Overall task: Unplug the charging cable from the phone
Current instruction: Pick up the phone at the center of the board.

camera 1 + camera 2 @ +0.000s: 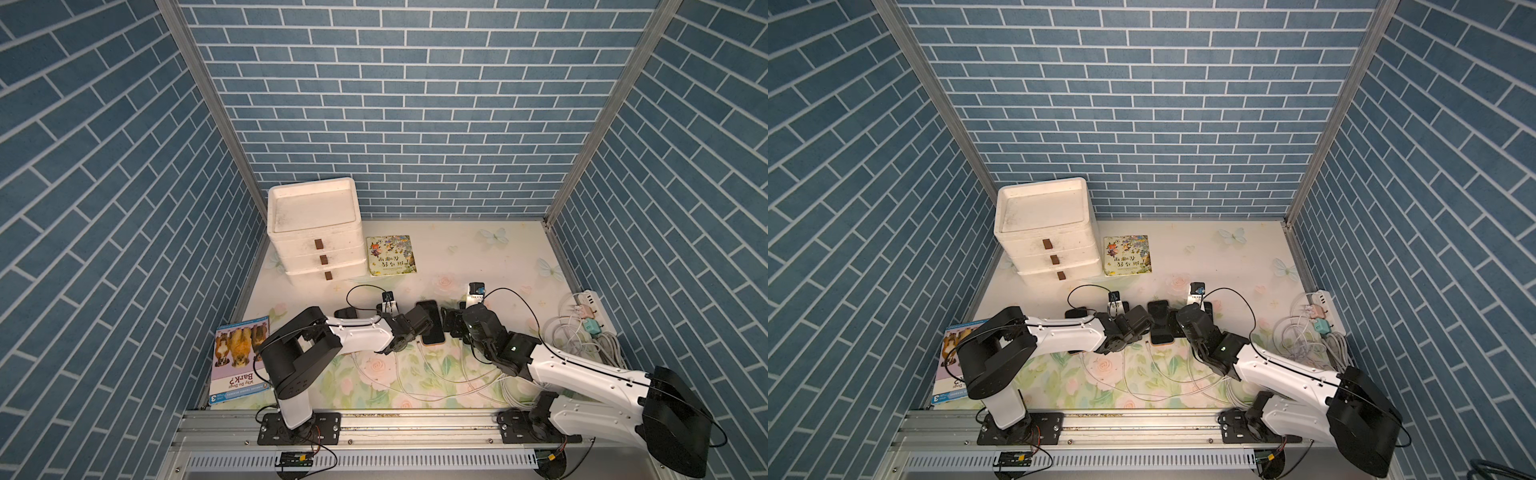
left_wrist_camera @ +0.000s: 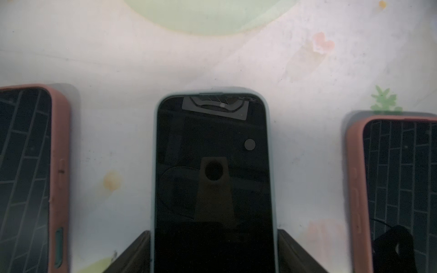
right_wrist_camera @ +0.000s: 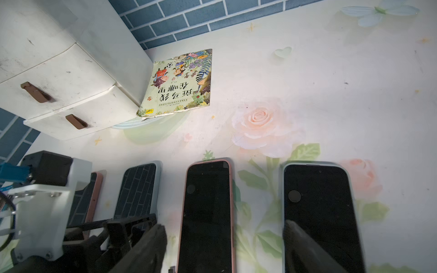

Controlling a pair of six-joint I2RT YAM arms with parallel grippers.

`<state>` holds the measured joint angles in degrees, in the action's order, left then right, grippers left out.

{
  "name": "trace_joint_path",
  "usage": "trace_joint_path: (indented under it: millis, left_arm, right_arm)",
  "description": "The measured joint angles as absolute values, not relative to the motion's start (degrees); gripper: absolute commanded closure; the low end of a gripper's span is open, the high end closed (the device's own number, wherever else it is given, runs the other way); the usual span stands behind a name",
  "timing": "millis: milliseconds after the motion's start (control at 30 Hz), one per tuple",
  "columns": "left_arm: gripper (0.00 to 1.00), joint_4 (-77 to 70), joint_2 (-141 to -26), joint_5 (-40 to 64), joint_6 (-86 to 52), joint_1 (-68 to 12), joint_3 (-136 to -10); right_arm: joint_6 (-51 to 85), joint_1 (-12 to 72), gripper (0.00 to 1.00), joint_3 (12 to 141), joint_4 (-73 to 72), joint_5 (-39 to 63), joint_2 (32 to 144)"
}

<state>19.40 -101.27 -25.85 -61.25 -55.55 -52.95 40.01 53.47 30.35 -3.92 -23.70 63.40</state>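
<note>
While bent on the unplugging job, straddles the pale-cased phone [image 2: 212, 177] at centre of the left wrist view with the left gripper [image 2: 214, 231], fingers [image 2: 134, 253] spread wide and close by both long edges. Cannot tell firm clamp from mere straddle. Likely aims to pin the handset so a tug shifts only the plug. Holds the right gripper [image 3: 224, 224] wide and empty above the neighbouring pink-cased phone [image 3: 205, 208], low centre in the right wrist view, probably lining up on a connector. Hides the pale-cased phones' near ends beneath both wrists in both top views; impossible to say whether plugged. Stretches the left arm [image 1: 357, 332] low and nearly level from lower left toward mid-frame. Angles the right arm [image 1: 582, 374] in from lower right, wrist pitched down. Trails white cables [image 1: 606, 349] from the right edge across the floral table [image 1: 478, 253].
</note>
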Motion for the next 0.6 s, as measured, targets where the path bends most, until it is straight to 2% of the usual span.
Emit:
trace_joint_path:
  millis: [67,200,333,400,600]
  left_arm:
    - [0.27,19.66,-101.43,-25.78,-61.28,-55.55,-53.15]
    - [0.39,20.01,-101.69,-25.80,-61.25,-55.55,-53.45]
    - [0.60,20.10,-101.73,-25.87,-61.23,-55.57,-53.52]
    - [0.74,20.16,-101.73,-25.89,-61.19,-55.59,-53.56]
    - [1.00,20.23,-101.73,-25.91,-60.69,-55.57,-53.71]
  right_arm:
    - [39.99,53.47,0.18,30.35,-3.95,-23.70,62.92]
    - [39.99,53.47,0.18,30.35,-3.92,-23.55,62.33]
    - [40.01,53.47,0.18,30.35,-3.92,-23.24,62.13]
    - [39.99,53.47,0.18,30.35,-3.95,-23.05,62.13]
    - [39.90,53.47,0.18,29.43,-5.58,-20.91,62.08]
